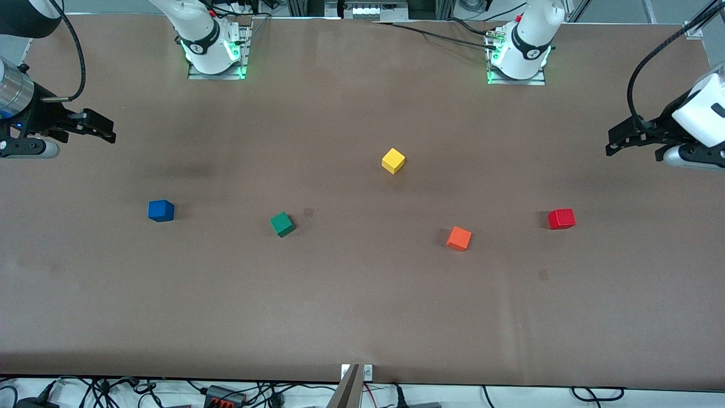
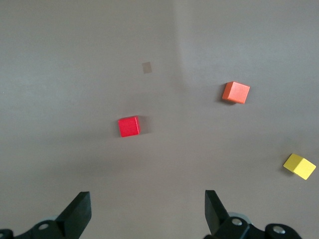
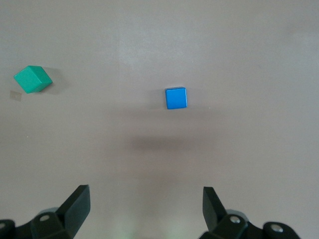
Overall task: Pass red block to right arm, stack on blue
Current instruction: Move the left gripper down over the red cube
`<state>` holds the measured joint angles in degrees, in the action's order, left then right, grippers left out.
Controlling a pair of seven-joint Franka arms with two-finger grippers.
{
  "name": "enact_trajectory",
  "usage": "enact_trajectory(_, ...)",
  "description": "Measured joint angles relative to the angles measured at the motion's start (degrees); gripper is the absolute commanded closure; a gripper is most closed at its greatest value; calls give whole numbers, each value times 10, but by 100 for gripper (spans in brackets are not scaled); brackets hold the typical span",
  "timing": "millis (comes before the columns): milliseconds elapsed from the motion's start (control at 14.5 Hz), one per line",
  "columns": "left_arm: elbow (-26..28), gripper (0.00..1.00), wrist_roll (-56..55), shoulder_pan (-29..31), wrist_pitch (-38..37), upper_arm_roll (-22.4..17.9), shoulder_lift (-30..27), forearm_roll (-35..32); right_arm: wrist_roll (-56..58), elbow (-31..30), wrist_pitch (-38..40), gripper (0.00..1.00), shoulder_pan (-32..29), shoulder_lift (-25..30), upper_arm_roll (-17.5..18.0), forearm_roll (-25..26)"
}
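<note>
The small bright red cube (image 1: 561,219), lower right in the front view, looks light and rigid; grip opposite flat faces. Both grippers' jaws gape empty.

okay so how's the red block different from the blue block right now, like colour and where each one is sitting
Colour: the red block is bright red, the blue block dark blue.
Place: the red block lies toward the left arm's end of the table, the blue block toward the right arm's end.
Neighbours: the orange cube is the red block's closest, the green cube the blue block's.
Shared: both look the same size, rest flat on the table, and neither is touched by a claw.
</note>
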<state>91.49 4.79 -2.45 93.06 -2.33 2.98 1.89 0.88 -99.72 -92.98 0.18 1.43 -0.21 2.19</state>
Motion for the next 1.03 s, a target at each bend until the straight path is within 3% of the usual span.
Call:
enact_trajectory(688,-16,0,2,49,10,-3,139,0,0,0,0,0,0,0,0,0)
enact_trajectory(825,0,0,2,50,49,-3,162,0,0,0,0,0,0,0,0,0)
enact_trajectory(1032,72,0,2,51,153,-3,172,0,0,0,0,0,0,0,0,0)
